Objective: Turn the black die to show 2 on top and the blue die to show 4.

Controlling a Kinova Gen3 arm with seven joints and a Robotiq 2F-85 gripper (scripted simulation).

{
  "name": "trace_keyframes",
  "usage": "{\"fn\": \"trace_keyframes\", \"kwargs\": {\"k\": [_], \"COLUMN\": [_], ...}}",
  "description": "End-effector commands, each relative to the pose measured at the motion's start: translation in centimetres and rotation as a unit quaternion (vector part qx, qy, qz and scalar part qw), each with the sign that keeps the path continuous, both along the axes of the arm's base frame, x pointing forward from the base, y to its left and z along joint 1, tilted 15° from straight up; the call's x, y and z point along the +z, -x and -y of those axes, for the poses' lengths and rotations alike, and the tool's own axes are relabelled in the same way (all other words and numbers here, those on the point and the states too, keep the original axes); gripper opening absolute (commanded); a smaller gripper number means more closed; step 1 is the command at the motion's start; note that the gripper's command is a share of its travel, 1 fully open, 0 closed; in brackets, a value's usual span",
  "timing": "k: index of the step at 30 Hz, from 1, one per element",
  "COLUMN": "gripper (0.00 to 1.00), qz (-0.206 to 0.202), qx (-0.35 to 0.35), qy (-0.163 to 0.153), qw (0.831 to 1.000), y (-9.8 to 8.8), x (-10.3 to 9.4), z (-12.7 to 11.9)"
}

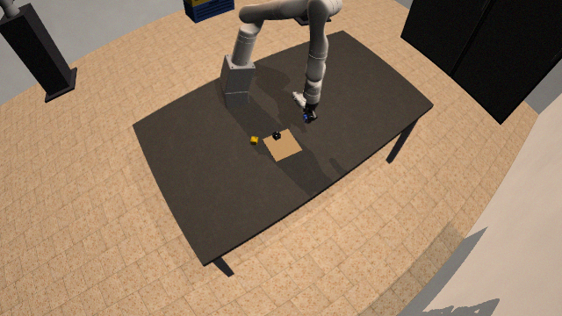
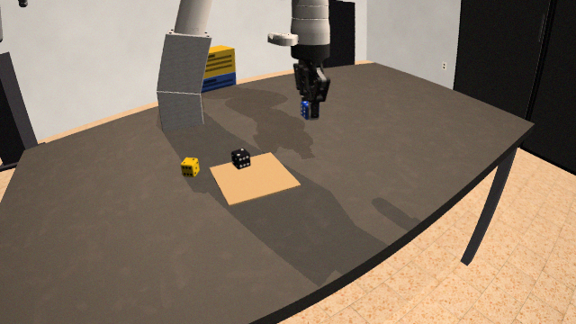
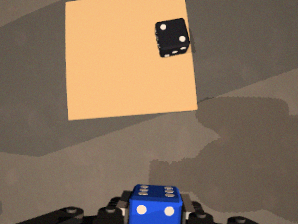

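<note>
Left of the mat [image 1: 283, 147] [image 2: 254, 180] [image 3: 120, 60] sits the yellow die [image 1: 254, 140] [image 2: 190, 166], apart; the black die [image 1: 277, 135] [image 2: 241, 158] [image 3: 171, 37] rests on it, 2 up, while the partly closed claw [image 1: 310, 115] [image 2: 310, 110] [image 3: 155, 206] grips the blue die [image 1: 306, 118] [image 2: 305, 110] [image 3: 155, 205] aloft, presumably for turning

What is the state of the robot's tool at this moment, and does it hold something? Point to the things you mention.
Tool [image 1: 309, 118] [image 2: 310, 110] [image 3: 155, 206]: closed on the blue die [image 1: 306, 117] [image 2: 305, 110] [image 3: 155, 210], held above the table.

A lab or workshop is suggested: a robot arm [image 1: 317, 48] [image 2: 310, 24] is mounted at a dark counter [image 1: 211, 175] [image 2: 135, 234], and black cabinets [image 1: 487, 48] [image 2: 499, 54] are seen nearby.
</note>
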State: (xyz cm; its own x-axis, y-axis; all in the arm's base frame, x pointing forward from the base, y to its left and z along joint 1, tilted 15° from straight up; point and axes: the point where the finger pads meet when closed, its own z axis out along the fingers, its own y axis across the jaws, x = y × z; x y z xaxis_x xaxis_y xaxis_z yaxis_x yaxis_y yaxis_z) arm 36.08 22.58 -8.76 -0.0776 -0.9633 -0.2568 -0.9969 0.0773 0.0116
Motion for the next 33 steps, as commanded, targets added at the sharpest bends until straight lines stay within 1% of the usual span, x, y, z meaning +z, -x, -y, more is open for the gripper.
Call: {"fn": "trace_keyframes", "kwargs": {"k": [1, 11, 13, 16, 20, 21, 24, 26, 33], "gripper": [0.26, 0.26, 0.26, 0.26, 0.26, 0.26, 0.26, 0.26, 0.26], "qz": [0.007, 0.007, 0.008, 0.011, 0.021, 0.021, 0.031, 0.035, 0.038], "qx": [-0.004, -0.003, 0.003, 0.024, 0.065, 0.065, 0.091, 0.102, 0.108], "qy": [-0.002, -0.002, -0.002, -0.002, -0.002, -0.002, -0.001, 0.000, 0.000], "qw": [1.000, 1.000, 1.000, 1.000, 0.998, 0.998, 0.995, 0.994, 0.993], "y": [-0.7, -0.7, -1.1, -2.3, -4.7, -4.7, -6.1, -6.7, -7.0], "x": [0.7, 0.7, 0.6, 0.1, -0.9, -0.9, -1.6, -1.9, -2.0], "z": [0.3, 0.3, 0.9, 2.8, 7.2, 7.2, 10.5, 12.0, 12.9]}}
